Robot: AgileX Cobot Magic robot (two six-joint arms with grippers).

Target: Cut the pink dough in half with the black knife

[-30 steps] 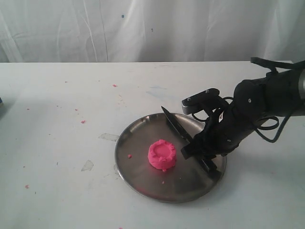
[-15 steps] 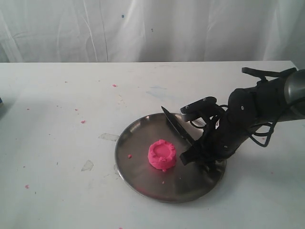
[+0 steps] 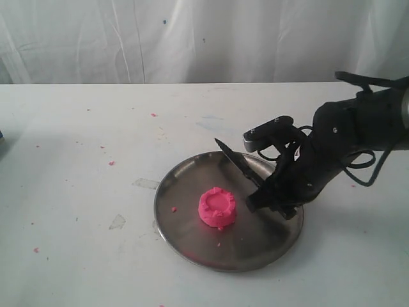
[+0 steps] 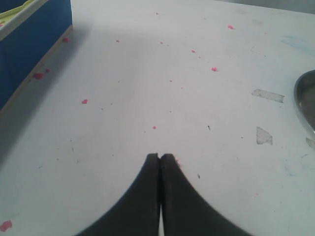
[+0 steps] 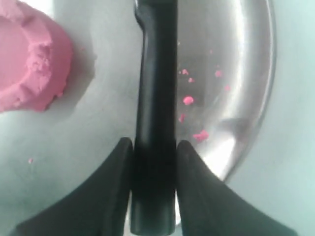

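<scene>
Pink dough (image 3: pixel 217 208) sat whole at the centre of a steel plate (image 3: pixel 192 240) on the desk (image 3: pixel 77 166); just beside it, the right tool (image 3: pixel 271 201) clamped the black knife (image 3: pixel 238 165), while the left tool (image 4: pixel 160 158) rested closed and empty.

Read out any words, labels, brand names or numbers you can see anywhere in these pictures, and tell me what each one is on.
None: no readable text, number or sign shows in any view.
The black knife, the steel plate and the pink dough carry no visible markings.
The blue box shows no print on its visible side.
The table has only pink crumbs and bits of clear tape.
</scene>
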